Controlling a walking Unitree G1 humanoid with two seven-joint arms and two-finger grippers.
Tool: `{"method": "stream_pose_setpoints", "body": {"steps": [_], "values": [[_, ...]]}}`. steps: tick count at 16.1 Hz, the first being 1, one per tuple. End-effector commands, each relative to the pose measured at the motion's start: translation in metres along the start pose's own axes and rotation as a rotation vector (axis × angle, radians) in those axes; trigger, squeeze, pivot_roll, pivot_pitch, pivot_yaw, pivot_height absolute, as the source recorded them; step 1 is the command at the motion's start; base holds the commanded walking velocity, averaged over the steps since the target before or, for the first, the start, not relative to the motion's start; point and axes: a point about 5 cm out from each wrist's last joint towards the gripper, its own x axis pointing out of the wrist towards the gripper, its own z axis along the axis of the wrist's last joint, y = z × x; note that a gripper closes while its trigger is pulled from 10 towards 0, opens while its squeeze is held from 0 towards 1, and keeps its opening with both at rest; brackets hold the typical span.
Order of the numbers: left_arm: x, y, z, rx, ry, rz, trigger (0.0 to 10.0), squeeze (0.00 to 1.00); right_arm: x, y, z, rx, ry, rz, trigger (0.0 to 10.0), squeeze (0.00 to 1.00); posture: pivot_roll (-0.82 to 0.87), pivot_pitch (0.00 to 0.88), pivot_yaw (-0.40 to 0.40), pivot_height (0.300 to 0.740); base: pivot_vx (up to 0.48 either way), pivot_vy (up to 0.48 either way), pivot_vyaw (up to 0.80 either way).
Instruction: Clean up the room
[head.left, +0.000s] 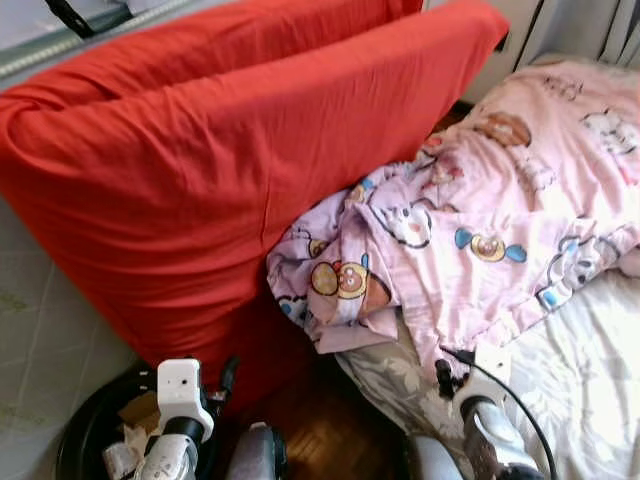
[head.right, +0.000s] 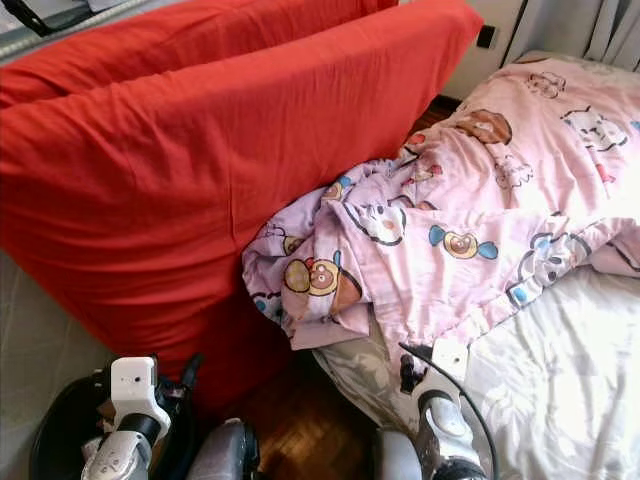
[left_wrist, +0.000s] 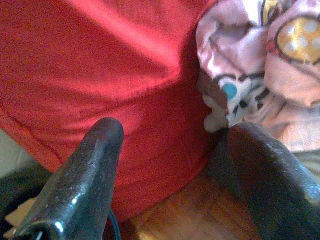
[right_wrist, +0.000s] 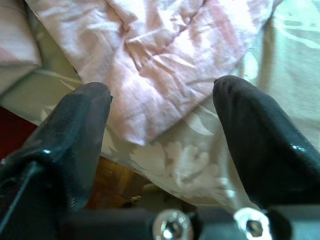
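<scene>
A red mattress (head.left: 220, 170) leans across the left and far side; the bed (head.left: 590, 390) lies right, its pink quilt (head.left: 480, 220) spilling off the near left corner. Take that hanging corner first: your right gripper (right_wrist: 160, 120) hovers just above it, jaws wide and empty, so lower squarely and pinch thick fabric, not the sheet. Your left gripper (left_wrist: 175, 165) waits wide open near the mattress. Below, wooden floor (head.left: 330, 430) and a black bin (head.left: 85, 430), near left.
</scene>
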Motion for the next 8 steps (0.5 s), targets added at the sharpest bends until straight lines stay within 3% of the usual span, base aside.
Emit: {"method": "stream_pose_setpoints", "body": {"steps": [1, 8], "values": [[-0.005, 0.004, 0.000, -0.002, 0.005, 0.008, 10.0, 0.00, 0.000, 0.003, -0.003, 0.018, 0.026, 0.005, 10.0, 0.00, 0.09, 0.239, 0.078, 0.629, 0.000, 0.000, 0.00], [-0.026, 0.005, 0.009, 0.002, 0.000, 0.005, 10.0, 0.00, 0.008, 0.008, 0.022, 0.099, -0.028, 0.006, 10.0, 0.00, 0.13, 0.318, 0.086, 0.629, 0.000, 0.000, 0.00]]}}
